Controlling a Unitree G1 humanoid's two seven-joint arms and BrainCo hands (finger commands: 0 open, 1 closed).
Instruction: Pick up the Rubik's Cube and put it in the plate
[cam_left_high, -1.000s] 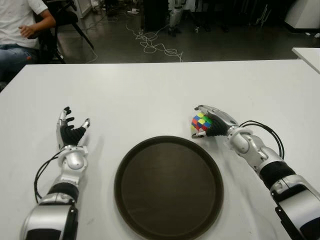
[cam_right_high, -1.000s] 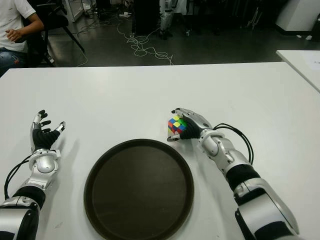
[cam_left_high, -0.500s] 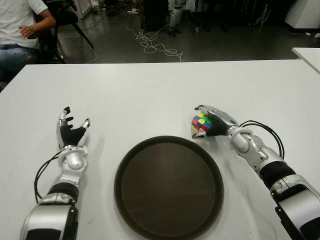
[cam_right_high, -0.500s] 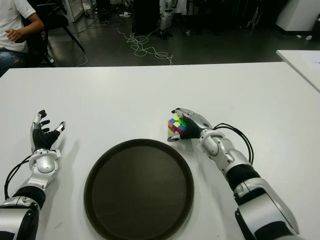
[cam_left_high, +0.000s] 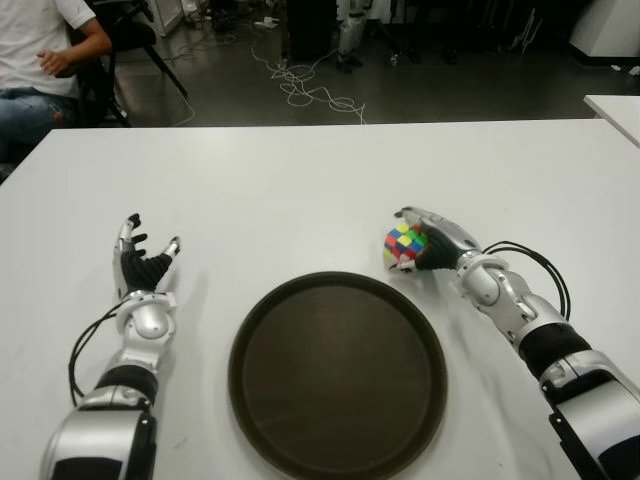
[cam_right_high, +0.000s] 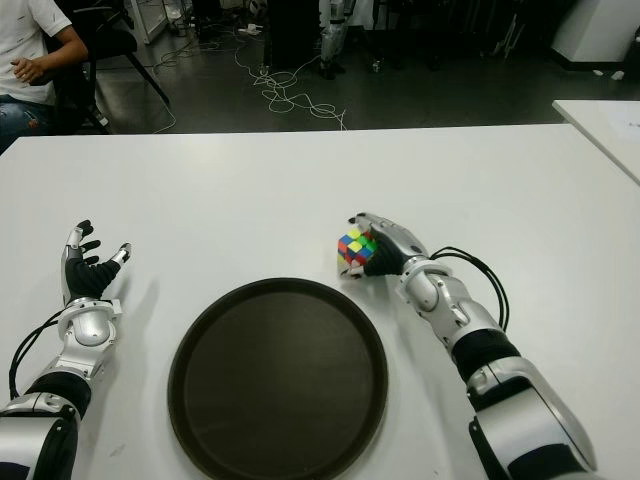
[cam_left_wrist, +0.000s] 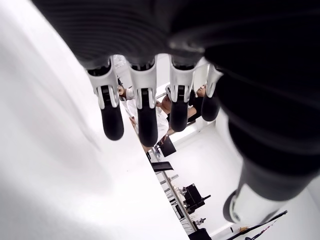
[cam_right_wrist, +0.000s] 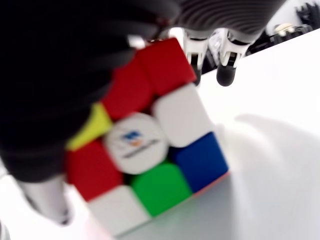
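The Rubik's Cube (cam_left_high: 403, 245) is between the right hand's closing fingers and thumb, not yet held, just beyond the far right rim of the plate (cam_left_high: 337, 375) and outside it. The fingers (cam_right_wrist: 227, 55) are still nearly straight, reaching past the cube's far side, with the thumb at the near side, as is shown in the right wrist view. Whether the cube has left the bench (cam_left_high: 300, 190) or is touching it cannot be told with certainty; a soft shadow lies under it.

The cube is judged to be light, rigid and hard-edged, with smooth glossy stickers that could slip against the finger pads. Because its layers can rotate, a hold across two opposite flat faces is judged safest, with pressure kept square so that no layer is twisted. It is unlikely to be damaged by a short drop, yet it could bounce or roll off the plate's shallow rim if released from high up.

A small printed logo is seen on the white centre tile facing the wrist camera; its lettering cannot be read. Red, green, blue, yellow and white tiles are visible in a scrambled pattern.

The left hand (cam_left_high: 142, 262) is shown well to the left of the plate, its fingers spread and holding nothing. A seated person (cam_left_high: 40, 60) is seen beyond the bench's far left corner.
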